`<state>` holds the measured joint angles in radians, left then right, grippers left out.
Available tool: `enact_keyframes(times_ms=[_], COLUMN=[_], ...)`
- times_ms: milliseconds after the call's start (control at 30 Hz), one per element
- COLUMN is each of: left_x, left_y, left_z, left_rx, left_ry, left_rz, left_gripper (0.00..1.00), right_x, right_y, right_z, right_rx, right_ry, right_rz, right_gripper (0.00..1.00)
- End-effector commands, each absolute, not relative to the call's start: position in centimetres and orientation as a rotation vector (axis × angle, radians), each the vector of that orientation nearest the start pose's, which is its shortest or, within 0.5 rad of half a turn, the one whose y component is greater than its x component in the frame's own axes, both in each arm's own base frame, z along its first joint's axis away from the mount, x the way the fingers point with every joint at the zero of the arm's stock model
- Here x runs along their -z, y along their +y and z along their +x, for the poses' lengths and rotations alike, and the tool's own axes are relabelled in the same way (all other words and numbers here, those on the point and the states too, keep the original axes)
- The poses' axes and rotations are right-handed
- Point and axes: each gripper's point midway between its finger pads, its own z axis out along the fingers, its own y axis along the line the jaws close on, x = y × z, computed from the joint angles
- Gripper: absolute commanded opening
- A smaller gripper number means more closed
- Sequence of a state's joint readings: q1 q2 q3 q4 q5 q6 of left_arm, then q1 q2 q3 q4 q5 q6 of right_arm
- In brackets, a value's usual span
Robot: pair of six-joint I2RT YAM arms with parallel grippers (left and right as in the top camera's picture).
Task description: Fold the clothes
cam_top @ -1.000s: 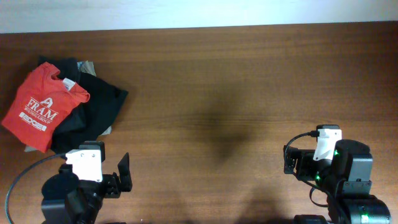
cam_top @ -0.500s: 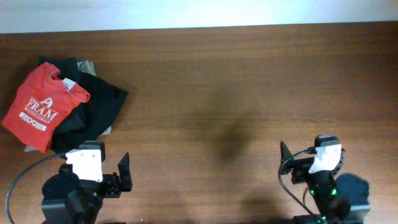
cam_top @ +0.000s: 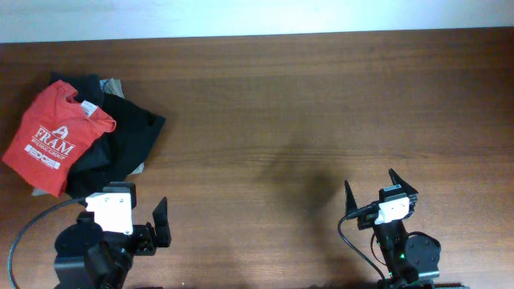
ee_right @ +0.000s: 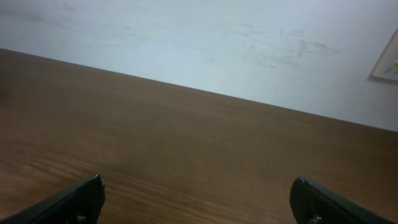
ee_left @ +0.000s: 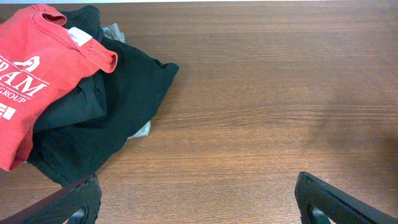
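The red-orange T-shirt [cam_top: 55, 138] with white lettering lies crumpled on top of a pile at the table's far left. It also shows at the upper left of the left wrist view [ee_left: 37, 68]. My left gripper [cam_top: 124, 207] is open and empty near the front edge, just in front of the pile; its fingers [ee_left: 199, 205] frame bare wood right of the pile. My right gripper [cam_top: 373, 191] is open and empty at the front right, far from the shirt. In the right wrist view its fingers [ee_right: 196, 190] are raised over bare table, facing the wall.
Black garments [cam_top: 120, 136] lie under and to the right of the shirt, also seen in the left wrist view [ee_left: 118, 99]. A bit of beige cloth [cam_top: 116, 83] peeks out at the back of the pile. The wooden table [cam_top: 281, 104] stretches right, with a white wall [ee_right: 199, 43] behind.
My right arm has swung left; its gripper now shows open from above. The left arm and the pile have not moved.
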<state>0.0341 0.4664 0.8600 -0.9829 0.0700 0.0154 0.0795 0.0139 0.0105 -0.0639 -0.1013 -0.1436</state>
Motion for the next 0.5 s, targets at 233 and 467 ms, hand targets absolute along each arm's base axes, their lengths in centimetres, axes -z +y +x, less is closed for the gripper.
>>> enact_keyframes(times_ms=[233,467], left_x=[-24.6,-20.3], left_y=[-0.4,-0.5], left_z=[19.1,18.8], left_rx=[0.038,0.044], left_ry=[2.153,2.138], left_rz=[0.019,0.023], left_gripper=[0.99,0.99], right_x=[-15.8,-15.8], right_y=[3.7,3.7], right_z=[24.3,24.3], right_rx=[-0.025,-0.026], right_ry=[1.618,1.618], right_rz=[-0.267,-0.266], right_gripper=[0.99,0.99])
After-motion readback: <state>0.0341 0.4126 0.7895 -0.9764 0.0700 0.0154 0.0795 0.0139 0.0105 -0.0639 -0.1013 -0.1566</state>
